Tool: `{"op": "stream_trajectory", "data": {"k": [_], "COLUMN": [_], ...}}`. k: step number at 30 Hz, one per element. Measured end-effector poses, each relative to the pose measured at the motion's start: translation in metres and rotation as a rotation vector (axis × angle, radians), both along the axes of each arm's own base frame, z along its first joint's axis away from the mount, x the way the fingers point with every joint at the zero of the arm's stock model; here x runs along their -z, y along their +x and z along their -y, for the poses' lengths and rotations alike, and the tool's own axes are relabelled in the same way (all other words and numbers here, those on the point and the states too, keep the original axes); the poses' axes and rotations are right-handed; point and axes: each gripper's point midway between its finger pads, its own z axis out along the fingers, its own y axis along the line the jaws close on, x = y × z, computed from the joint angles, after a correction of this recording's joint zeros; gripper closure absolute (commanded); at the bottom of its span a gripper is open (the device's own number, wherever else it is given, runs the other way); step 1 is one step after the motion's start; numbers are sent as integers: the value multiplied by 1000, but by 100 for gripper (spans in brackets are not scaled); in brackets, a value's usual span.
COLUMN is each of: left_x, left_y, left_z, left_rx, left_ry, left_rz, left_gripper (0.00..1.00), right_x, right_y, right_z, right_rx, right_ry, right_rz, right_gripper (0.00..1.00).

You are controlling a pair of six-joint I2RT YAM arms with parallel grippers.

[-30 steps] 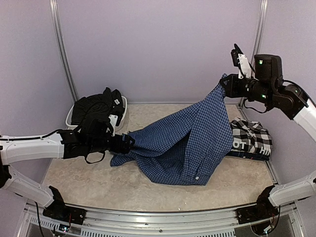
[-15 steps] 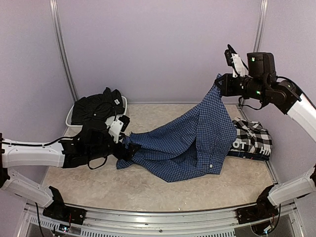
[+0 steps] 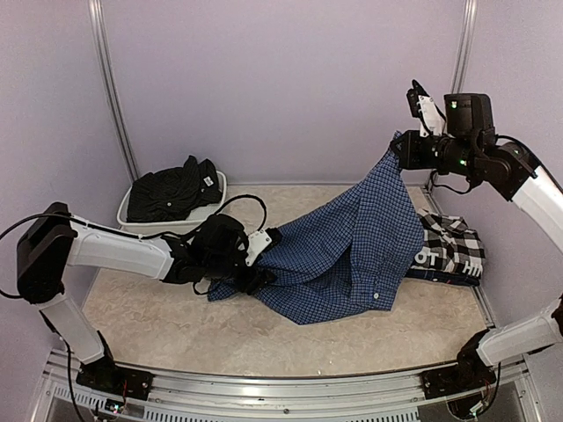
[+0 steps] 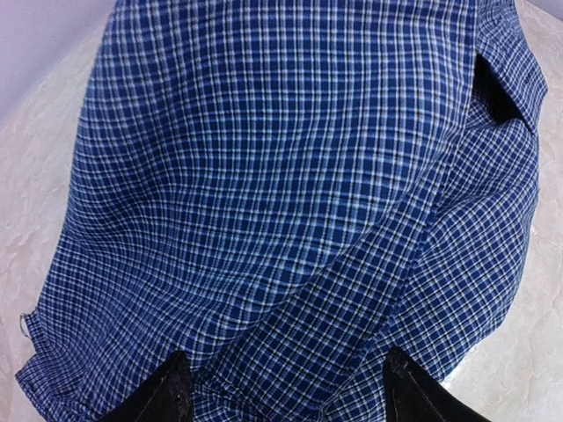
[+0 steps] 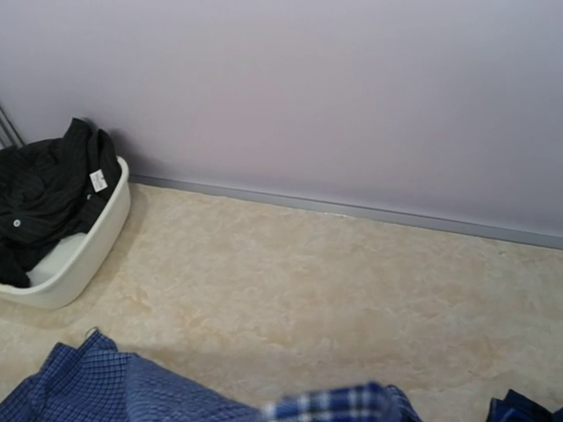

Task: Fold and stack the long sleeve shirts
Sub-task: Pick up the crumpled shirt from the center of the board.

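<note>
The right claw (image 3: 400, 151) gripped the blue shirt (image 3: 352, 246), holding one end high; the rest draped down onto the worktop (image 3: 158, 321), where the left claw (image 4: 283, 387) stood open against the cloth.

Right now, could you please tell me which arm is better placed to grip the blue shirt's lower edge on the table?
Left. The left pincer is open and low, with the blue shirt lying between its fingers. The right pincer is shut on the shirt's raised corner, high above.
</note>
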Motion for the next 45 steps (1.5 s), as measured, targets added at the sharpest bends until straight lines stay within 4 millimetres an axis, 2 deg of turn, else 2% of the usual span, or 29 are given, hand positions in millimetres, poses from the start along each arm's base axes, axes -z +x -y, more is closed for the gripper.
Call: {"op": "stream_trajectory", "data": {"k": [4,9,17,20,25,27,28,30,32,36,37,38,41,42,43,45], "left_x": [20,35,43,44,40,31,22,-7,-53,-173,-215,-249,-331,-353,-366,-382], "left_y": [-2,-8,2,4,10,14,18,27,39,57,60,61,56,52,49,44], "left_z": [2,-2,-1,-1,-3,-6,-10,-21,-33,-65,-74,-82,-105,-112,-117,-128], "left_rx": [41,78,91,93,81,62,44,-8,-73,-206,-235,-252,-296,-310,-320,-344], "left_ry": [40,69,66,55,21,-19,-49,-128,-230,-457,-526,-583,-705,-735,-752,-768], "left_rz": [-48,-95,-127,-141,-157,-160,-161,-145,-97,55,114,158,281,311,332,357], "left_gripper": [33,46,76,98,100,100,100,100,100,100,100,100,100,100,100,100], "right_x": [0,1,9,15,20,20,20,20,14,-15,-26,-39,-73,-81,-87,-94], "right_y": [2,4,5,6,7,8,9,9,10,10,10,9,3,1,-1,-5], "right_z": [4,7,6,6,8,10,12,15,17,19,18,18,16,15,14,12], "right_rx": [8,12,3,1,7,12,16,23,30,26,21,15,-16,-28,-39,-62], "right_ry": [0,3,-1,-7,-14,-18,-23,-35,-44,-45,-40,-31,-3,3,8,12], "right_rz": [-2,-5,-22,-34,-43,-41,-40,-40,-31,19,40,66,136,152,165,181], "right_gripper": [100,100,100,100,100,100,100,100,100,100,100,100,100,100,100,100]}}
